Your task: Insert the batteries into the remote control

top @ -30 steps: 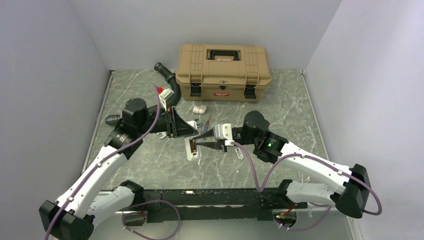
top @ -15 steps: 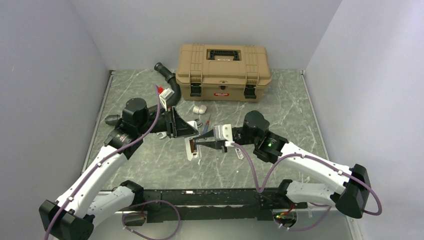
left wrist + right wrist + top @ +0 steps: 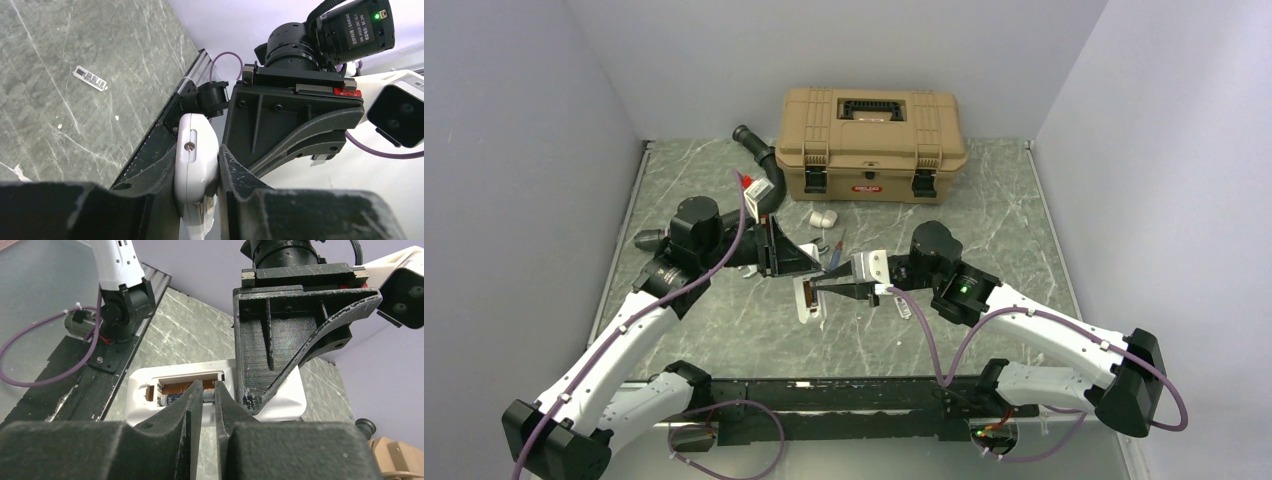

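Grey marbled tabletop [image 3: 724, 340] runs between pale walls, a tan toolbox [image 3: 869, 130] at its back.

From above, the left pincer [image 3: 807, 268] and right pincer [image 3: 819, 290] meet mid-table at the white remote control [image 3: 807, 305].

At the left wrist, the left pincer is clamped on the remote control [image 3: 195, 160], one black finger on each long side. A small screw [image 3: 189, 145] in the casing faces the camera. A barcode label [image 3: 90, 78] lies apart on the stone.

At the right wrist, the remote control's open compartment [image 3: 187, 382] faces the camera with a battery [image 3: 170, 399] lying inside. The right pincer [image 3: 209, 395] is almost closed, only a slim gap between its fingers, and its tips are at the battery, not pinching it. One finger of the left pincer presses the casing just beside it.
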Action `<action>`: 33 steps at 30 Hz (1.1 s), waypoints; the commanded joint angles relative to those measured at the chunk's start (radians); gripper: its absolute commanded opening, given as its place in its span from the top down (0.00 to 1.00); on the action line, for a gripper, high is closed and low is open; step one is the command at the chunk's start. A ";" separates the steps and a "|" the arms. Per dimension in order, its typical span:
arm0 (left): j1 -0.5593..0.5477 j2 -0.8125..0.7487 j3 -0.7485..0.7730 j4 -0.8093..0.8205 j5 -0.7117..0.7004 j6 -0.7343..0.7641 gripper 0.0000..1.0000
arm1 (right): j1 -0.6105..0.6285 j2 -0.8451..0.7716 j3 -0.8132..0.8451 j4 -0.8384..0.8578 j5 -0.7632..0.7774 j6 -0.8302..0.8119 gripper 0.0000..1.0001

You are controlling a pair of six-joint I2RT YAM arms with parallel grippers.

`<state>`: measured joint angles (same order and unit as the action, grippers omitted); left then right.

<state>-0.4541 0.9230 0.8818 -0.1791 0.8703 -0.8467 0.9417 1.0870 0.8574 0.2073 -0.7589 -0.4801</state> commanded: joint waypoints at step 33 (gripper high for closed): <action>0.002 -0.024 0.068 0.075 0.001 0.000 1.00 | 0.002 0.029 0.024 -0.232 -0.081 -0.045 0.85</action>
<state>-0.4580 0.9226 0.8818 -0.2092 0.8680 -0.8318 0.9371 1.0931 0.8776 0.1314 -0.7872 -0.5240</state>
